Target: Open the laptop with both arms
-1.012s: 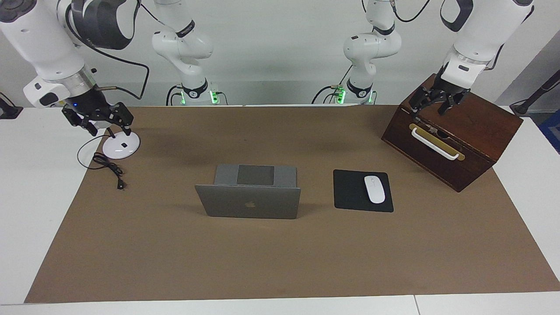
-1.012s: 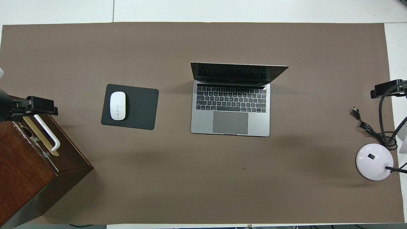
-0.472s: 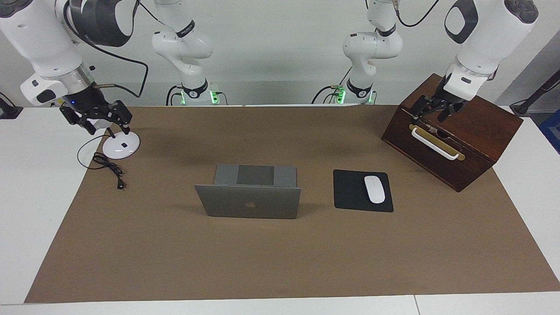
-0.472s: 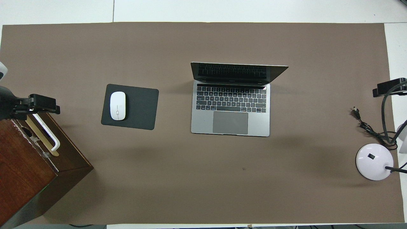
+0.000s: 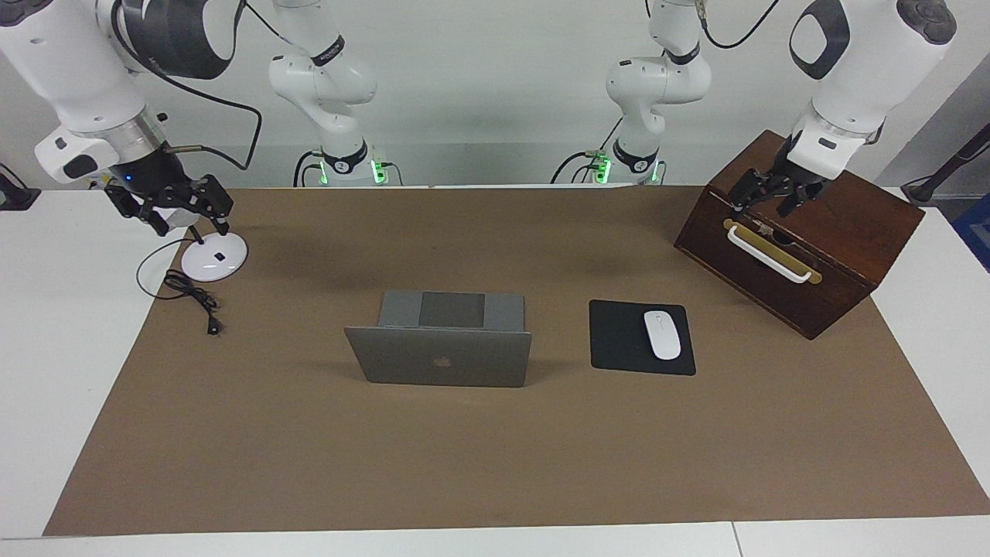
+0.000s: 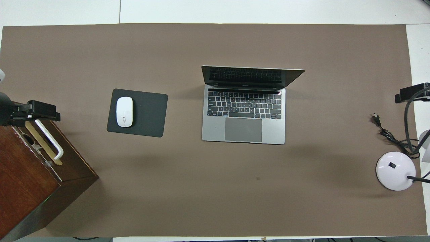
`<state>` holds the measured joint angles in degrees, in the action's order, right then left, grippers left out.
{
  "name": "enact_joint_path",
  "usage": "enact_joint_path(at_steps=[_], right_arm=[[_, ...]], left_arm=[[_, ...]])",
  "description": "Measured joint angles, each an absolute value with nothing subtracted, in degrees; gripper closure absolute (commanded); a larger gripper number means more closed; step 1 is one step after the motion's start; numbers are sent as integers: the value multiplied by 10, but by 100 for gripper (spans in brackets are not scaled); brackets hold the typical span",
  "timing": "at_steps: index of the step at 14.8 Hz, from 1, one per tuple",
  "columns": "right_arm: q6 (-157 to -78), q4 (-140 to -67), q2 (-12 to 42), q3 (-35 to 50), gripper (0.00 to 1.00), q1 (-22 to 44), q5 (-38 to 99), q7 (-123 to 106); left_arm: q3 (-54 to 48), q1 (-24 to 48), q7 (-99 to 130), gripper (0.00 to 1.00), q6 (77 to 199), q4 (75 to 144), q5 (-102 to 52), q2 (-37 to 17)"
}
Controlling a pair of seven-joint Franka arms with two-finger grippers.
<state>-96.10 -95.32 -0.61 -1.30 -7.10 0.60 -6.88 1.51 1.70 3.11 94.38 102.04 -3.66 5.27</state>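
Both arms have barely moved since a second ago. We see the laptop (image 5: 439, 352) open mid-mat, beside the mouse pad (image 5: 619, 340). Only our overhead view shows its keyboard (image 6: 244, 104); the facing view shows the lid's logo. Our left gripper (image 5: 773, 197) hangs over the wooden box (image 5: 843, 255), our right gripper (image 5: 182, 213) over the lamp base (image 5: 213, 259), each with jaws spread and holding nothing.
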Motion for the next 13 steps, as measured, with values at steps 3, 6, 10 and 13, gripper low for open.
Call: enact_joint_path(at_steps=[3, 6, 10, 13], right_arm=[[-960, -953, -6, -14, 0, -72, 6, -68], [-960, -953, -6, -17, 0, -72, 6, -68], [-960, -953, -6, -18, 0, -73, 6, -68], [-960, -953, -6, -18, 0, -73, 6, -68]], left_arm=[[11, 17, 29, 0, 943, 1020, -37, 52], [8, 17, 29, 0, 943, 1020, -37, 52], [8, 17, 29, 0, 943, 1020, -37, 52], [8, 17, 27, 0, 943, 1020, -37, 52]])
